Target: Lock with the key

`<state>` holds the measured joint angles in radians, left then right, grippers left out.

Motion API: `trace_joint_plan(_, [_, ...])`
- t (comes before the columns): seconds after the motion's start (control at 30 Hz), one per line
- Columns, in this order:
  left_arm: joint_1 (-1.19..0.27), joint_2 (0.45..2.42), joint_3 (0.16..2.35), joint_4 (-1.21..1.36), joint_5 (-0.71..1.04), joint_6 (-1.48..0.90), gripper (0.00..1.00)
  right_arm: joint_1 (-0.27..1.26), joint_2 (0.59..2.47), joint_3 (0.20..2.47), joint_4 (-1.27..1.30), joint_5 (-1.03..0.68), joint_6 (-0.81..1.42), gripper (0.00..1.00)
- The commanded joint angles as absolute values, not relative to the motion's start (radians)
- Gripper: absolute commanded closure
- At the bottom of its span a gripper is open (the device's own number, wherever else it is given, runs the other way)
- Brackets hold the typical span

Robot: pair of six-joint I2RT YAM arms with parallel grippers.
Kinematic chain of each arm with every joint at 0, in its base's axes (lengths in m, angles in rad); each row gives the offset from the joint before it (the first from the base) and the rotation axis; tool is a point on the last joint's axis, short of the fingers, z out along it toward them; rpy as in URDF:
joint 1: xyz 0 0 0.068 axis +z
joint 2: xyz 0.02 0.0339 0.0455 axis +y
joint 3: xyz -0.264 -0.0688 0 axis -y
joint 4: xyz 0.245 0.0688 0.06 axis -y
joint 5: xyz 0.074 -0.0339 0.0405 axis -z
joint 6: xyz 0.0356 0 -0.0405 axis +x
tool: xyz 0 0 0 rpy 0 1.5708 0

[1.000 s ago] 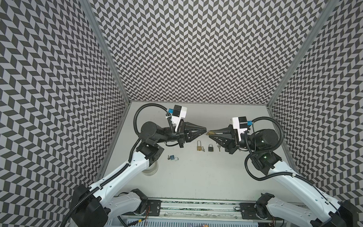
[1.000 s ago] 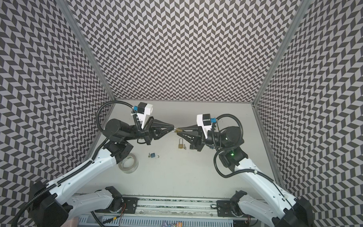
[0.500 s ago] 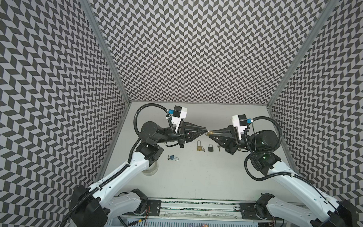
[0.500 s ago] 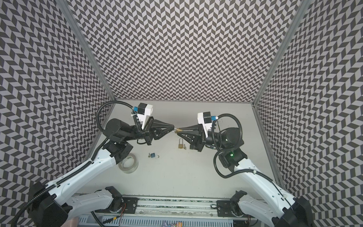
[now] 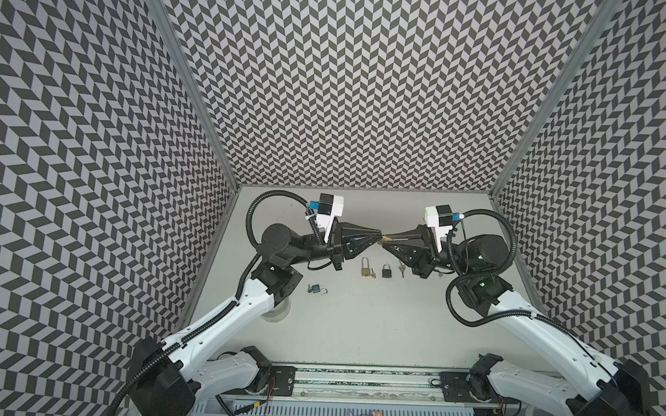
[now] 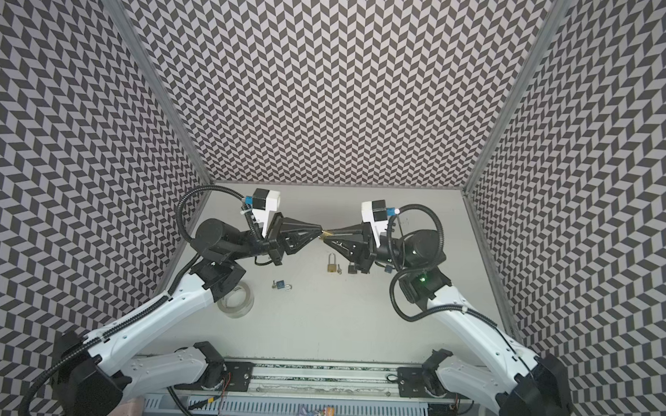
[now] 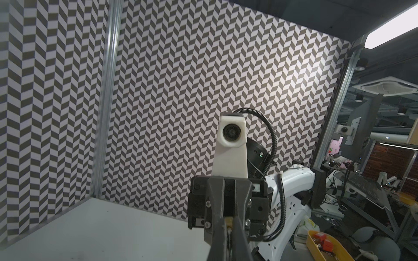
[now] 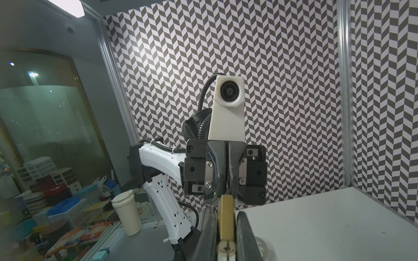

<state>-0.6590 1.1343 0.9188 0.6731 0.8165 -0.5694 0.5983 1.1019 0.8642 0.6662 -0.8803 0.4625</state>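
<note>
Above the table's middle my two grippers meet tip to tip. My right gripper (image 5: 390,239) (image 6: 331,235) (image 8: 226,210) is shut on a small brass padlock (image 8: 226,226), which shows as a gold speck (image 5: 385,239) (image 6: 325,234) in both top views. My left gripper (image 5: 378,233) (image 6: 319,228) (image 7: 229,222) is shut on a thin key (image 7: 229,229), of which only a metal sliver shows between the fingers. The key's tip touches the padlock's brass end (image 7: 229,219). How far the key sits in the lock is hidden.
On the table below the grippers lie a long-shackled brass padlock (image 5: 365,266) (image 6: 332,264), a black padlock (image 5: 386,271) and loose keys (image 5: 401,270). An open blue padlock (image 5: 317,289) (image 6: 282,285) lies to the left, a tape roll (image 6: 236,300) beside the left arm.
</note>
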Motion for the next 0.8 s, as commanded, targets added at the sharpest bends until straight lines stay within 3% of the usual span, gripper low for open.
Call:
trace_joint_plan(0.0, [-0.742, 1.175, 0.915, 0.666, 0.884, -0.582, 1.0, 0.623, 1.136, 0.914, 0.706, -0.836, 0.447, 1.0])
trace_joint_plan(0.27, [-0.652, 1.117, 0.881, 0.68, 0.89, -0.615, 1.0, 0.621, 1.065, 0.876, 0.665, -0.775, 0.39, 1.0])
trace_joint_plan(0.3, [-0.625, 1.11, 0.881, 0.688, 0.9, -0.627, 1.0, 0.621, 1.052, 0.872, 0.658, -0.784, 0.377, 0.94])
trace_joint_plan(0.4, [-0.56, 1.085, 0.885, 0.684, 0.924, -0.644, 1.0, 0.621, 1.001, 0.851, 0.593, -0.757, 0.319, 0.59])
trace_joint_plan(0.43, [-0.542, 1.078, 0.885, 0.68, 0.93, -0.645, 1.0, 0.621, 0.982, 0.837, 0.572, -0.725, 0.304, 0.54])
trace_joint_plan(0.6, [-0.5, 1.067, 0.887, 0.691, 0.951, -0.665, 1.0, 0.62, 0.925, 0.765, 0.577, -0.588, 0.346, 0.54])
trace_joint_plan(0.77, [-0.5, 1.065, 0.886, 0.702, 0.957, -0.672, 1.0, 0.62, 0.986, 0.779, 0.636, -0.727, 0.44, 0.63])
